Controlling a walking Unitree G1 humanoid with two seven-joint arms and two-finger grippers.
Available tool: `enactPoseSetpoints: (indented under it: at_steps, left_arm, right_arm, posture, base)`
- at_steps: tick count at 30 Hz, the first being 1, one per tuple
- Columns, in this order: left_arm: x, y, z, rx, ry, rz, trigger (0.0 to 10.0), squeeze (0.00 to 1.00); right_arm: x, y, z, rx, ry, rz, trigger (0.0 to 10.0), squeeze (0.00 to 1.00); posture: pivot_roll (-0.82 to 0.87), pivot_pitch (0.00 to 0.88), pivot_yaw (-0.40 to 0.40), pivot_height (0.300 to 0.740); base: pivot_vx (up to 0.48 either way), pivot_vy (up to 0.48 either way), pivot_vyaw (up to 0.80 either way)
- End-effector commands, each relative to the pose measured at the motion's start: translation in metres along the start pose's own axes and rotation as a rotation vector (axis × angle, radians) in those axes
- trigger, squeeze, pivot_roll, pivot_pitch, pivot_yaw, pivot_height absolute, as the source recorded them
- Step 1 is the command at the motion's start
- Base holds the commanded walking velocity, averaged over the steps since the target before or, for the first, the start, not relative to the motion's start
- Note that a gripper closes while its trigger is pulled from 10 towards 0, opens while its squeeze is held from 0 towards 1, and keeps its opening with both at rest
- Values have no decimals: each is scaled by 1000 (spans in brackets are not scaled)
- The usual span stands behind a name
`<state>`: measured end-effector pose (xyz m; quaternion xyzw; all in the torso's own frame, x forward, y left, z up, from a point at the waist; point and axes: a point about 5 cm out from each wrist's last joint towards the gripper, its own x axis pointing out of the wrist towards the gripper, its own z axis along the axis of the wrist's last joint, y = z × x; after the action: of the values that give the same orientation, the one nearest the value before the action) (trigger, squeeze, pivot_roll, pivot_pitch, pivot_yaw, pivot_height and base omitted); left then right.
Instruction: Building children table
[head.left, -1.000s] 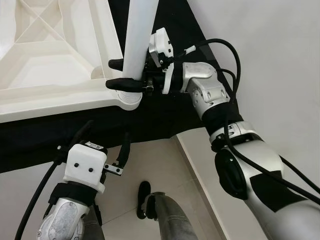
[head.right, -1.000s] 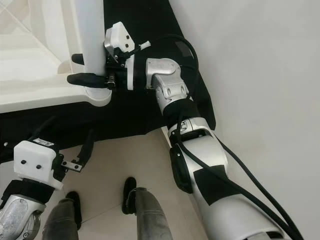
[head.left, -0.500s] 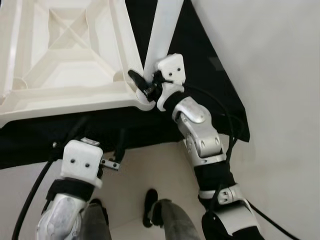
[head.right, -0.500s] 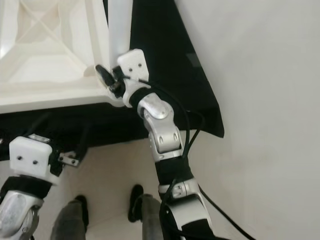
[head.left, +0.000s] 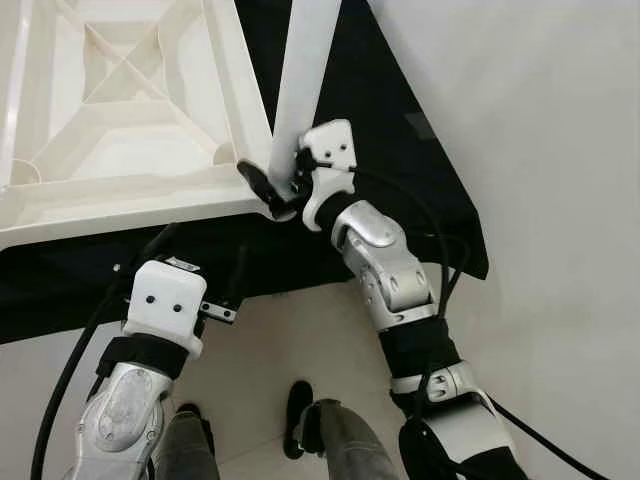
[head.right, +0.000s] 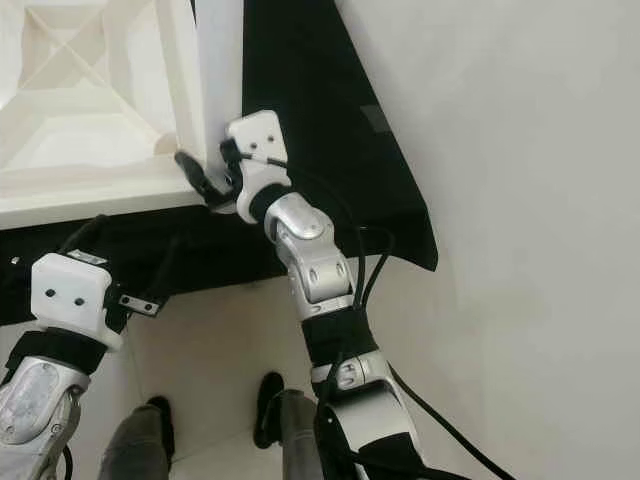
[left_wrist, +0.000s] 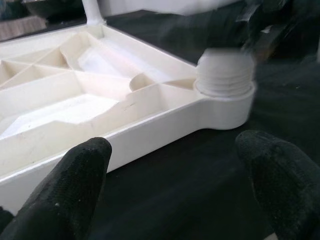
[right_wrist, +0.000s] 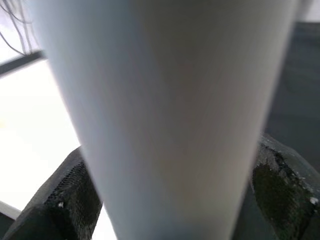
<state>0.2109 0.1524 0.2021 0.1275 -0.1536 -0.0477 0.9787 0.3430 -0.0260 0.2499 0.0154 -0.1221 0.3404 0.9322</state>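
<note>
The right tool (head.left: 283, 187) clenched the white table leg (head.left: 305, 70) at the upturned tabletop's (head.left: 120, 130) five-o'clock corner socket (left_wrist: 223, 85), apparently screwing it in; the left tool (left_wrist: 170, 190) hung released, and further twisting seemed next.

Pale tiled floor (head.left: 262, 340) below, plain white wall (head.left: 540, 120) beside — black cloth (head.left: 380, 90) spread between.

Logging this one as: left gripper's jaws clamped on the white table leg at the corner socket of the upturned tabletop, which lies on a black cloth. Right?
Wrong arm. The right gripper has its jaws clamped on the white table leg at the corner socket of the upturned tabletop; the right wrist view shows it. The left gripper waits open, below. The black cloth is correct.
</note>
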Motion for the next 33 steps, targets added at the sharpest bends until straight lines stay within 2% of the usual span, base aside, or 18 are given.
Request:
enactPoseSetpoints:
  at_steps: [1, 3, 4, 6, 7, 13, 17, 19, 28, 33]
  left_arm:
    - [0, 3, -13, 25, 75, 6, 10000, 0]
    - [2, 4, -17, 33, 94, 7, 10000, 0]
    - [4, 5, -20, 31, 106, 13, 10000, 0]
    - [4, 5, -20, 31, 106, 13, 10000, 0]
    - [6, 7, -23, 39, 115, 24, 10000, 0]
    - [15, 12, -31, 27, 158, 59, 10000, 0]
    - [20, 15, -30, 39, 142, 73, 10000, 0]
    - [23, 19, -28, 78, 121, 86, 10000, 0]
    - [25, 20, -28, 94, 102, 82, 10000, 0]
    - [27, 12, -30, 77, 101, 54, 10000, 0]
  right_arm:
    - [-17, 10, -25, 141, 3, 24, 10000, 455]
    - [-22, 7, -24, 138, -18, 42, 10000, 455]
    - [-26, 4, -25, 128, -29, 47, 10000, 110]
    - [-26, 4, -25, 128, -29, 47, 10000, 110]
    - [-29, 1, -26, 122, -33, 46, 10000, 0]
    - [-35, -7, -28, 93, -31, -4, 10000, 0]
    - [-31, -9, -25, 88, -45, -22, 10000, 0]
    - [-26, -6, -22, 83, -61, -15, 10000, 0]
    - [-19, -8, -21, 67, -64, -31, 10000, 0]
    - [-18, -15, -26, 41, -29, -54, 10000, 0]
  posture:
    - [218, 235, -128, 740]
    - [218, 235, -128, 740]
    - [209, 225, -116, 740]
    - [209, 225, -116, 740]
    - [200, 213, -103, 740]
    - [197, 183, -90, 740]
    - [211, 165, -88, 740]
    - [225, 150, -89, 740]
    - [234, 135, -96, 740]
    - [229, 130, -100, 740]
  base:
    - [0, 0, 0]
    - [0, 0, 0]
    - [0, 0, 0]
    - [0, 0, 0]
    - [0, 0, 0]
    - [0, 400, 0]
    - [0, 480, 0]
    - [0, 429, 0]
    - [0, 0, 0]
    - [0, 0, 0]
